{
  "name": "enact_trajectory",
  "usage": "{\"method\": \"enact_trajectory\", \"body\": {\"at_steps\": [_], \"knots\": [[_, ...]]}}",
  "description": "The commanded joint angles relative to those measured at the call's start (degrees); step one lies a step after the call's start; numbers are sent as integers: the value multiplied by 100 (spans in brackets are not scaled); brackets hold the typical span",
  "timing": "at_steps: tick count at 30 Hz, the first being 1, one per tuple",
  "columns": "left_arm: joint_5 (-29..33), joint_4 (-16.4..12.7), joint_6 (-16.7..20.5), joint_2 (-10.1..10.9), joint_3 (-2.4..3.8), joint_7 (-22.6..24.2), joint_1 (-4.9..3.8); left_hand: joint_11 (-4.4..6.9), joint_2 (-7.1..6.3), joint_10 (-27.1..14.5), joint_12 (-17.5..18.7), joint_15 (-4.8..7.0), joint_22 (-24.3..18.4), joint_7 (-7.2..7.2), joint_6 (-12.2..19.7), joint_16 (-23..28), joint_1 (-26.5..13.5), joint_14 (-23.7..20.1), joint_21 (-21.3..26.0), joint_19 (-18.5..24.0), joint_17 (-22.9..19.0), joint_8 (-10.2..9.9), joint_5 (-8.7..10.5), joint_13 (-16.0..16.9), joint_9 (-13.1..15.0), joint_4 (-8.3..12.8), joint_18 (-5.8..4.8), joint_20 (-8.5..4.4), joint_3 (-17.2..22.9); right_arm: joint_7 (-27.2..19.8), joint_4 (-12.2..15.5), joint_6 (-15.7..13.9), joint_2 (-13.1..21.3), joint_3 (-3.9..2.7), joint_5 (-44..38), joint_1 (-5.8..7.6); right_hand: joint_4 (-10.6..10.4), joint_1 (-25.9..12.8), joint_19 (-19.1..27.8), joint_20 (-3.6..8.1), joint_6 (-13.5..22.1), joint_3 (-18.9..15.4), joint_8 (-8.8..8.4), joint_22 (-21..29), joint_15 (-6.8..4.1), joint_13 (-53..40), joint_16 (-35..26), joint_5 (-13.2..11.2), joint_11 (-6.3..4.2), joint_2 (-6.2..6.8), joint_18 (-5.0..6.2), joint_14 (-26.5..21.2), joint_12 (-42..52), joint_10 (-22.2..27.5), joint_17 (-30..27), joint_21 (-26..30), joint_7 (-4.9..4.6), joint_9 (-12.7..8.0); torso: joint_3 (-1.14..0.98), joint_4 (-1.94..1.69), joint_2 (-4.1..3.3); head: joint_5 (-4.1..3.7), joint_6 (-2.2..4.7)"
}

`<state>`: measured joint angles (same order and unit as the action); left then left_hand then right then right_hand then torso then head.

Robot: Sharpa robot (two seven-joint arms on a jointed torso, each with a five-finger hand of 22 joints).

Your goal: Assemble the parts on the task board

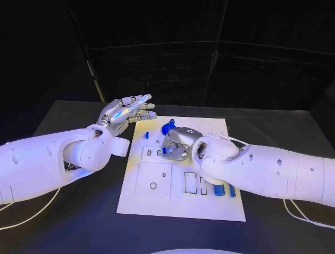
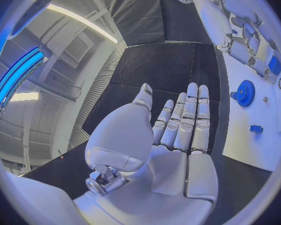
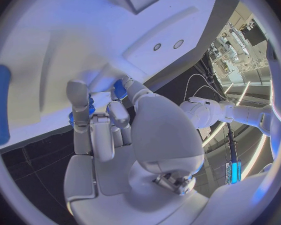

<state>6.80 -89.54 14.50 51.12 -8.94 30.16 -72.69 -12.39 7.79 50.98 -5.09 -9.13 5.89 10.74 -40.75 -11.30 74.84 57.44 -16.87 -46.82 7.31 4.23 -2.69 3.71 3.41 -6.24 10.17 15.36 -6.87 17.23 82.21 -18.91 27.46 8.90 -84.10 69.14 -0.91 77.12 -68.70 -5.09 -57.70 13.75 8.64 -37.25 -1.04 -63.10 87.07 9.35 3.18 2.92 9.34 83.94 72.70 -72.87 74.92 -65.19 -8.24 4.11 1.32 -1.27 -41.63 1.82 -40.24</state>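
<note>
The white task board (image 1: 181,203) lay in the middle of the black table (image 1: 68,114), its long axis running away from the robot, with the blue gear (image 1: 168,127) near its far edge. The right hand (image 1: 179,144) was over the board just on the robot's side of that gear, its fingers (image 3: 82,107) curled down, seemingly pinching a small blue part (image 3: 119,89). The left hand (image 1: 126,112) hovered at the board's far left corner, fingers (image 2: 189,117) straight, close together, empty, so the right looked better placed for the gear.

Right hand (image 1: 179,145) covers the task board (image 1: 213,203) centre; the small blue piece (image 3: 120,89) at its fingertips is mostly hidden.
</note>
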Motion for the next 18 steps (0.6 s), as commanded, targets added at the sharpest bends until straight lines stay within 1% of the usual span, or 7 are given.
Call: {"method": "enact_trajectory", "body": {"at_steps": [1, 7, 13, 18], "knots": [[-29, -1, -67, -9, 5, 56, -10, -10, 45, 24, 25, -23, -7, 495, -39, 34, 1, 17, 34, 4, 5, -25, -9, 0, 6, 8, 25, 18, -15, 32, -6, 121, 4, 1, -17, 4, -17, -45, 27, 17, 76, 15, -62, 23, 1, 23, 9, -26, 16, 31, -74, 466, -49, 59, 856, 31, -16, -17, 3, 2, 0, -10, -8], [-29, 1, -69, -8, 5, 53, -10, -10, 45, 24, 25, -23, -7, 495, -39, 34, 1, 17, 34, 4, 5, -25, -9, 0, 6, 8, 25, 18, -15, 58, -24, 151, 15, 1, 19, 2, -20, -62, 38, 1, 146, 14, -103, 45, 19, 70, 8, -45, 38, 52, -72, 466, -86, 100, 855, 47, -41, -28, 0, 10, -2, -8, -13], [-29, 1, -71, -9, 5, 52, -10, -10, 45, 24, 25, -23, -7, 495, -39, 34, 1, 17, 34, 4, 5, -25, -9, 0, 6, 8, 25, 18, -15, 69, -32, 172, 10, 1, 27, 2, -20, -71, 45, -8, 188, 10, -128, 57, 31, 104, 2, -52, 51, 70, -70, 463, -113, 131, 843, 55, -56, -33, 3, -2, 2, -19, -13], [-29, 3, -73, -9, 5, 49, -10, -10, 45, 24, 25, -23, -7, 495, -39, 34, 1, 17, 34, 4, 5, -25, -9, 0, 6, 8, 25, 18, -15, 74, -37, 172, 6, 1, 28, 2, -20, -78, 55, -20, 235, 7, -156, 79, 42, 137, -2, -56, 65, 84, -67, 461, -139, 161, 836, 69, -70, -36, 4, 2, 1, -15, -16]]}}
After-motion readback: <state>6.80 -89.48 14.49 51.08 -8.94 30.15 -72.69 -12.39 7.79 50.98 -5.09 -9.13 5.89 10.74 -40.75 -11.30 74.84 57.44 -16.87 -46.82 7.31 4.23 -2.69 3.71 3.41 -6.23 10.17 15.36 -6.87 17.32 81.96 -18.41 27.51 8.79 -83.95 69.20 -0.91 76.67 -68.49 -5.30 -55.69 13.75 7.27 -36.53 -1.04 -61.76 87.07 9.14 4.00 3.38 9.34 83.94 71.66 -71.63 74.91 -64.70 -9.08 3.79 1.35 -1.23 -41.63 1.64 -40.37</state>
